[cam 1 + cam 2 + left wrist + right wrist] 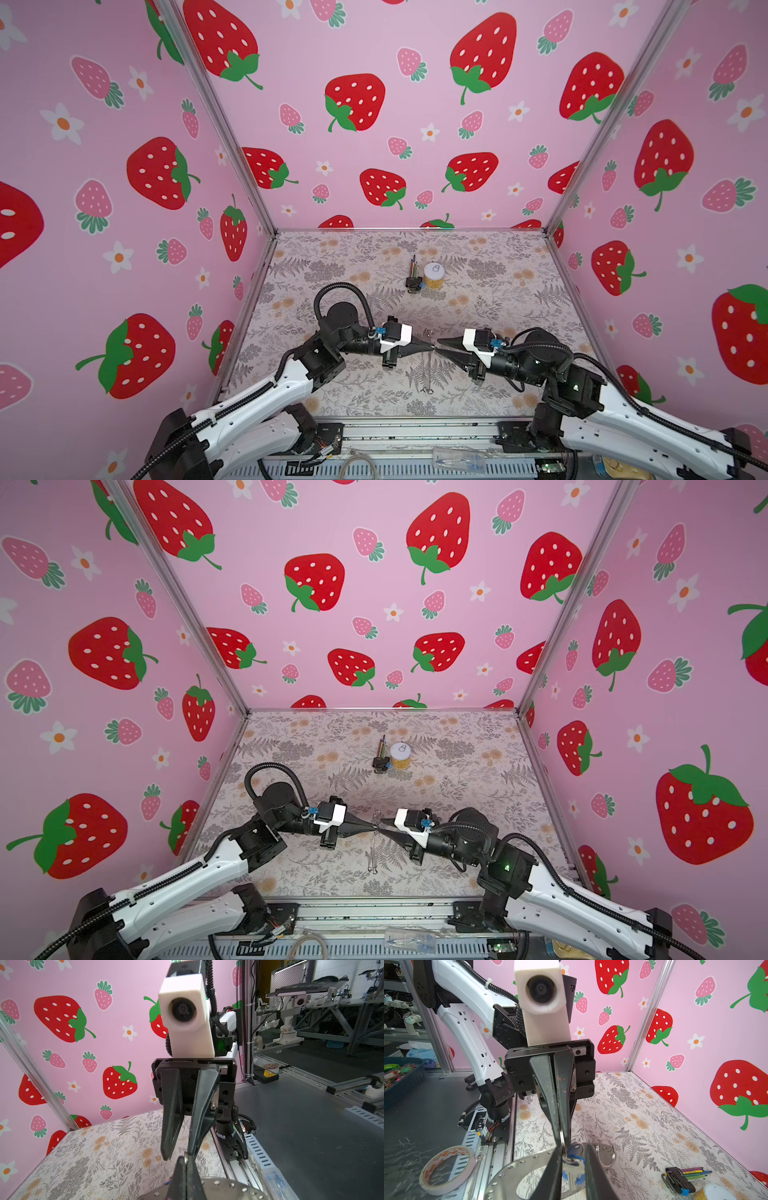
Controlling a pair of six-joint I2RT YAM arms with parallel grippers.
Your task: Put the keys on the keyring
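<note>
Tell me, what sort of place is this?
Probably a robotics lab's test booth: a left arm and right arm reach over a floral table inside strawberry-print walls, with more equipment benches outside.

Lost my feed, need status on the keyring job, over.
Left gripper shut on keyring. Right gripper open above blue key tag. Second ring alongside, not blocking.

Blue key (574, 1152) just beside upright grey keyring (507, 1169), midair.

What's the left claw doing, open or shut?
Shut. Right wrist view: left claw shows no gap, thin metal ring pinched at its tips.
</note>
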